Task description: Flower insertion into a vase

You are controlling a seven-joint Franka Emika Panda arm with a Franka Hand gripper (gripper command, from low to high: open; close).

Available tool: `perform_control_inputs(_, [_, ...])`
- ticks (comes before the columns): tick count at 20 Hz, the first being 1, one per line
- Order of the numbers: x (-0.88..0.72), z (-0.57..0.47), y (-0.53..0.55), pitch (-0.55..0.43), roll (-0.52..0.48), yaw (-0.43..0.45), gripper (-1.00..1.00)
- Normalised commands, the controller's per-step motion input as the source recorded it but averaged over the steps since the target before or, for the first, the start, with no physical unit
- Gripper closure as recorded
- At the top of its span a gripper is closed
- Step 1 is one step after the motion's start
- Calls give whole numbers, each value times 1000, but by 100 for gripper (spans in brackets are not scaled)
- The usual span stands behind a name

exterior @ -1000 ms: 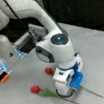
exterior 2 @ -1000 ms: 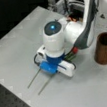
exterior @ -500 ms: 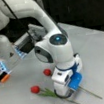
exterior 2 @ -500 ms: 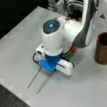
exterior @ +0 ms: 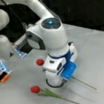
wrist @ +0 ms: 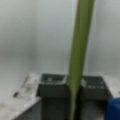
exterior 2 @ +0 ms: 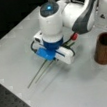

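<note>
1. Flower (exterior: 39,62) and gripper (exterior: 55,84), in a front view: the red head is held off the table (exterior: 97,50) just left of the gripper. Its thin stem passes under the gripper and comes out to the right and nearer. The gripper stands upright, tips down above the table. A second flower (exterior: 35,89) lies nearer, its head to the left and its stem running right and towards the camera, roughly parallel and not touched.
2. In a front view, the flower (exterior 2: 73,36) shows its head past the gripper (exterior 2: 56,59), and both stems trail towards the near left. The vase (exterior 2: 104,48) stands upright at the right, well apart, with its mouth open and nothing in it.
3. Wrist view: the green stem (wrist: 78,50) runs straight up the picture, its long axis crossing the gap between the dark pads (wrist: 52,86). The pads sit against either side, so the claw looks closed down to the stem's width.
4. Judgement: the pick-up is in hand and insertion has not begun. It calls for a firm, square pinch so the lifted stem cannot swivel.
</note>
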Motion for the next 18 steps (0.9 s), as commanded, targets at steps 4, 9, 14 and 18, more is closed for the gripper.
perform_control_inputs(4, [-356,362,40,-131,56,-88,100])
perform_control_inputs(9, [-363,459,33,-113,89,-52,100])
perform_control_inputs(14, [-284,340,-49,-13,64,13,100])
perform_control_inputs(18, [-212,173,-80,43,39,-17,100])
